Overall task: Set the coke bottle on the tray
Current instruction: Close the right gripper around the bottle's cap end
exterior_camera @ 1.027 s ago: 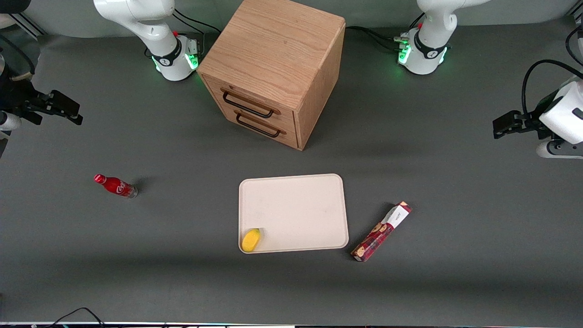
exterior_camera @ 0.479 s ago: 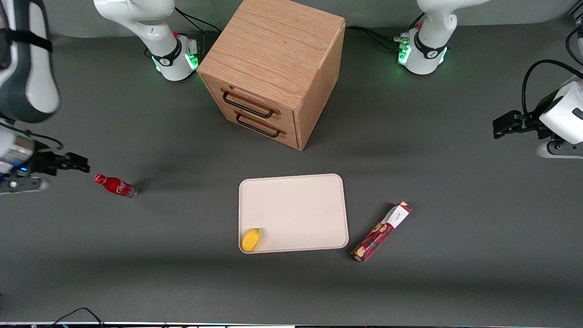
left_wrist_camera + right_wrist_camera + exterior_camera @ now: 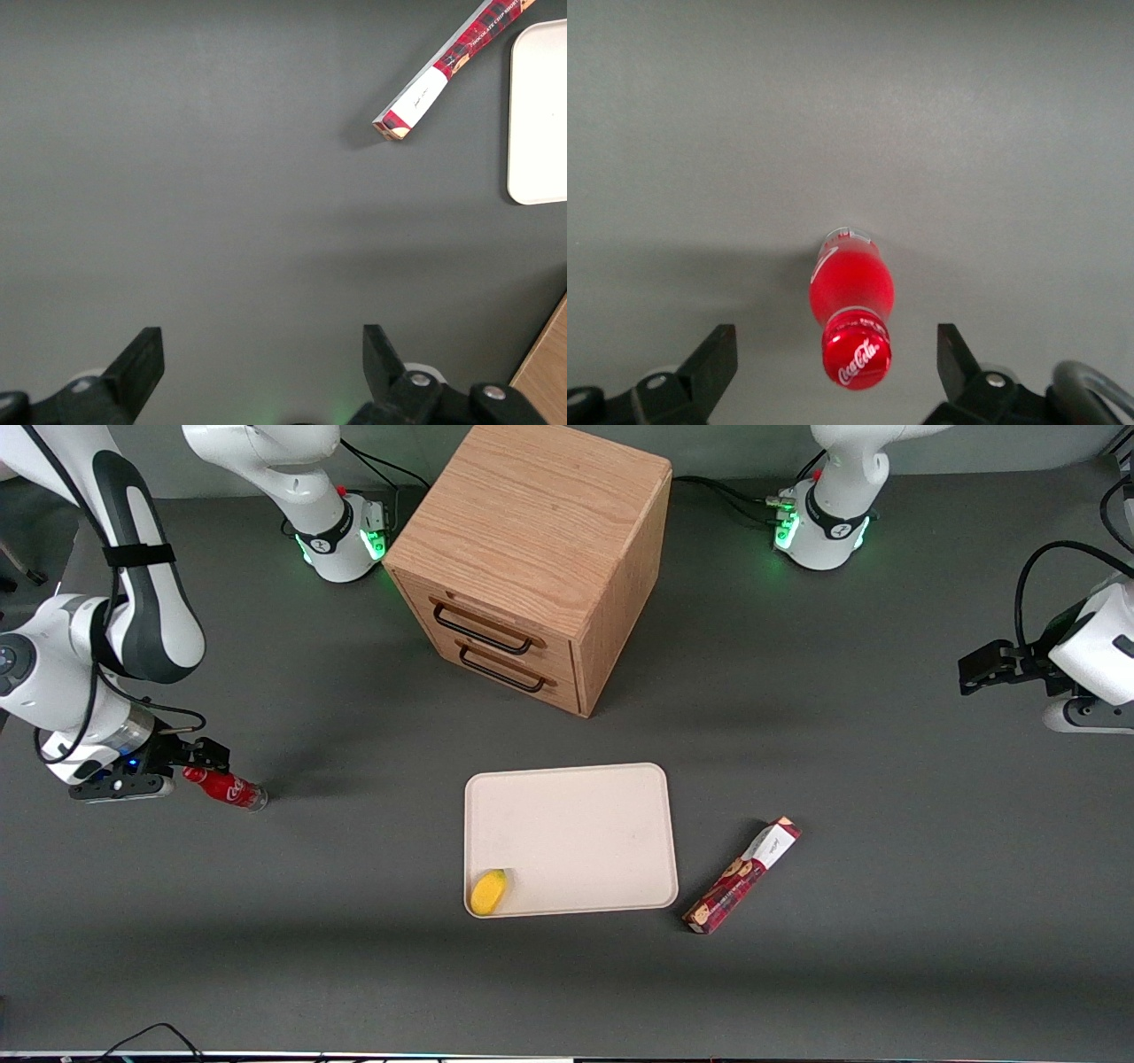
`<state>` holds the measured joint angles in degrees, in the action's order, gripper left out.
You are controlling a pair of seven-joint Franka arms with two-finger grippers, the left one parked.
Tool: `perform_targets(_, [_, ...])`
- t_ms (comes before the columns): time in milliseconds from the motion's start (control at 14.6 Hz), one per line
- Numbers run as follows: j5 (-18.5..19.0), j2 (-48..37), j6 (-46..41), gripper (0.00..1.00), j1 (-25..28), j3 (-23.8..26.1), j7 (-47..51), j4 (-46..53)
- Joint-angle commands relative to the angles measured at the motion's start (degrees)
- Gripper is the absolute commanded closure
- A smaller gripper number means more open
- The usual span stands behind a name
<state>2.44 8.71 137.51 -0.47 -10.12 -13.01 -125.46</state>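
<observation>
Tool point(image 3: 202, 757) moved in over cap of coke bottle point(image 3: 225, 786), fingers spread, empty. Risk: lying bottle rolls when pinched, missing tray point(image 3: 576, 815).

gripper point(image 3: 213, 757) unobstructed at coke bottle point(image 3: 225, 787) — bare table point(image 3: 354, 974)

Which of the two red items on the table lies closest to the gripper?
The coke bottle, the small one with a red cap, lying right by the open gripper at the working arm's end. The long cookie box lies beside the tray, toward the parked arm.
</observation>
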Motion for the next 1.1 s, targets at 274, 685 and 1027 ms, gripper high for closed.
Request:
perform_targets(274, [-0.42, 0.52, 2.32, 0.72, 0.20, -0.87, -2.81, -0.58])
perform_targets(685, [-0.42, -0.88, 1.62, 0.91, 0.82, -0.78, -2.55, 0.12])
perform_targets(1027, [-0.59, -3.71, -21.60, 0.92, 0.99, 1.85, -1.94, 17.81])
